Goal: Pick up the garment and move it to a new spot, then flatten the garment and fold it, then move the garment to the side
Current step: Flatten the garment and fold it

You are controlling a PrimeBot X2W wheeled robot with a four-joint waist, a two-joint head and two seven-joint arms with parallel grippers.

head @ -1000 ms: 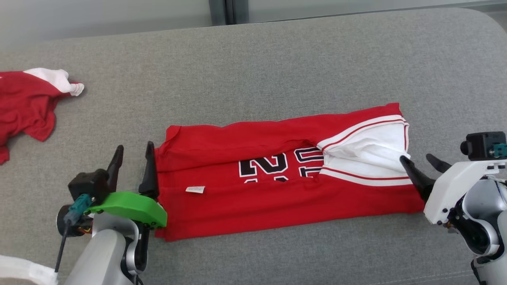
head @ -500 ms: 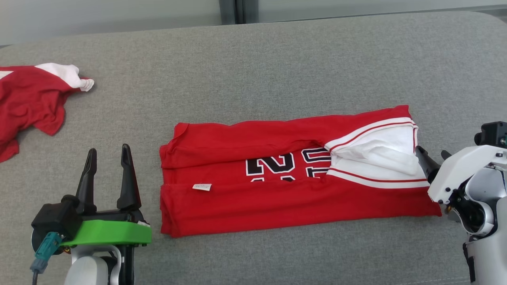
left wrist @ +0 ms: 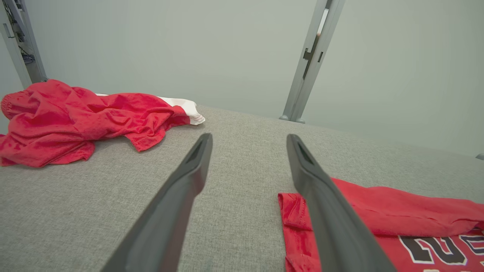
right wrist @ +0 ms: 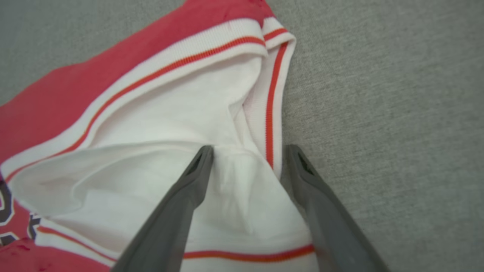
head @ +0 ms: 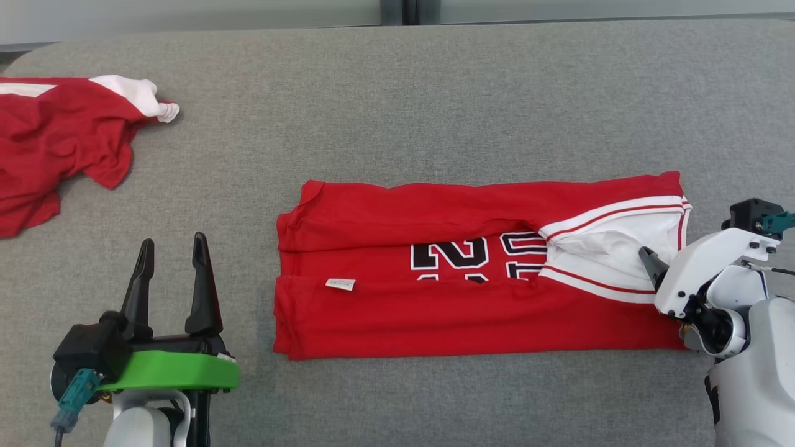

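- We are holding our left gripper (head: 172, 243) spread wide, near the folded red garment (head: 435, 316) lying on the grey cushion (head: 435, 105).
- Our right gripper (right wrist: 249, 149) is straddling its white trim, unclenched.

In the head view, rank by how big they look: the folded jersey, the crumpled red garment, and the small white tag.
1. Folded jersey
2. Crumpled red garment, cut off by the frame's left edge
3. White tag
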